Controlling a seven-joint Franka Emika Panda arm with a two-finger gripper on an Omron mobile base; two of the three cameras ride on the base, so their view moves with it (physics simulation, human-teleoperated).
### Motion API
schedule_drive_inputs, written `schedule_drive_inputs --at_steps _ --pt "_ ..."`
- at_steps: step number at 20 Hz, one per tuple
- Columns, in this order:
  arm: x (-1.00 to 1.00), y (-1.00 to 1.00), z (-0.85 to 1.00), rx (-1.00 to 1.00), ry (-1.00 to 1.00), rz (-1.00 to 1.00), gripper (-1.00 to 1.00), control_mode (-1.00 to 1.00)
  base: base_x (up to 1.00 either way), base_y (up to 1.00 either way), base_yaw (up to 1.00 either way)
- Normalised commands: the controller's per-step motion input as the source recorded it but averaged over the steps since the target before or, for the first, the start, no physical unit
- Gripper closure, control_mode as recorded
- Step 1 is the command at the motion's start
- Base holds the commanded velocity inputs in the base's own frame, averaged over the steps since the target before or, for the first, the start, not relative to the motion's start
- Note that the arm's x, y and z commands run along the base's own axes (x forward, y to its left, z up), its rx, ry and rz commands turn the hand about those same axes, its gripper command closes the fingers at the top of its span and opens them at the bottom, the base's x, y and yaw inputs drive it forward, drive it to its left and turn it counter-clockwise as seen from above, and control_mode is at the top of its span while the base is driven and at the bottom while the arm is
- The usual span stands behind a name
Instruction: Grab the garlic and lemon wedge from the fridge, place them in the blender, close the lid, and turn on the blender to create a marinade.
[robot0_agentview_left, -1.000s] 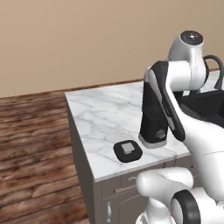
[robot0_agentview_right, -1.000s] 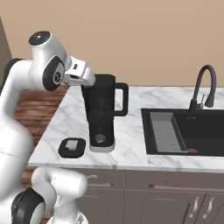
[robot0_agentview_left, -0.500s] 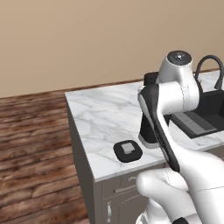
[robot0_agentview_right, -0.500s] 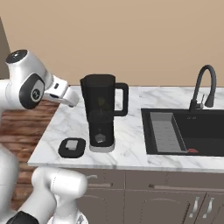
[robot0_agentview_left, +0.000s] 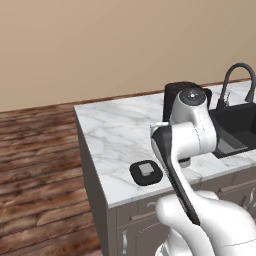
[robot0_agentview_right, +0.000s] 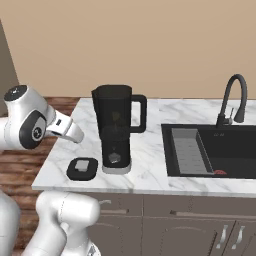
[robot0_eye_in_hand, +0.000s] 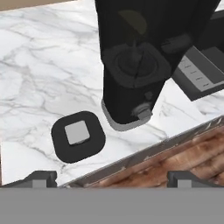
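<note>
The blender (robot0_agentview_right: 116, 131) stood at the frame's centre, uncapped, a dim yellowish shape inside, probably the lemon wedge (robot0_eye_in_hand: 133, 21). The lid (robot0_eye_in_hand: 78, 136) lay on the counter (robot0_agentview_left: 115, 135), lower left, just beside the base. The gripper (robot0_eye_in_hand: 111, 177) hovered spread and empty. Capping and switching on apparently remained.

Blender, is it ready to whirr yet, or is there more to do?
Not yet. Something yellowish sits inside the blender, probably the lemon wedge; the garlic can't be made out. The open gripper holds nothing and hangs above the lid, which lies on the counter beside the blender. Left: fit the lid, turn the knob.
</note>
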Motion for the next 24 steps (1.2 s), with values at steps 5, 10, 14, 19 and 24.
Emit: schedule_drive_inputs --at_steps 5,10,14,19,24 --pt "0.00 0.10 -0.45 0.00 0.05 0.07 -1.00 -1.00 0.00 0.00 0.00" --pt "0.00 0.09 -0.39 0.00 0.06 0.13 -1.00 -1.00 0.00 0.00 0.00" --pt "0.00 0.06 -0.42 0.00 0.06 0.13 -1.00 -1.00 0.00 0.00 0.00" --pt "0.01 0.03 -0.41 0.00 0.06 0.10 -1.00 -1.00 0.00 0.00 0.00" --pt "0.13 0.01 -0.30 0.00 0.05 0.05 -1.00 -1.00 0.00 0.00 0.00"
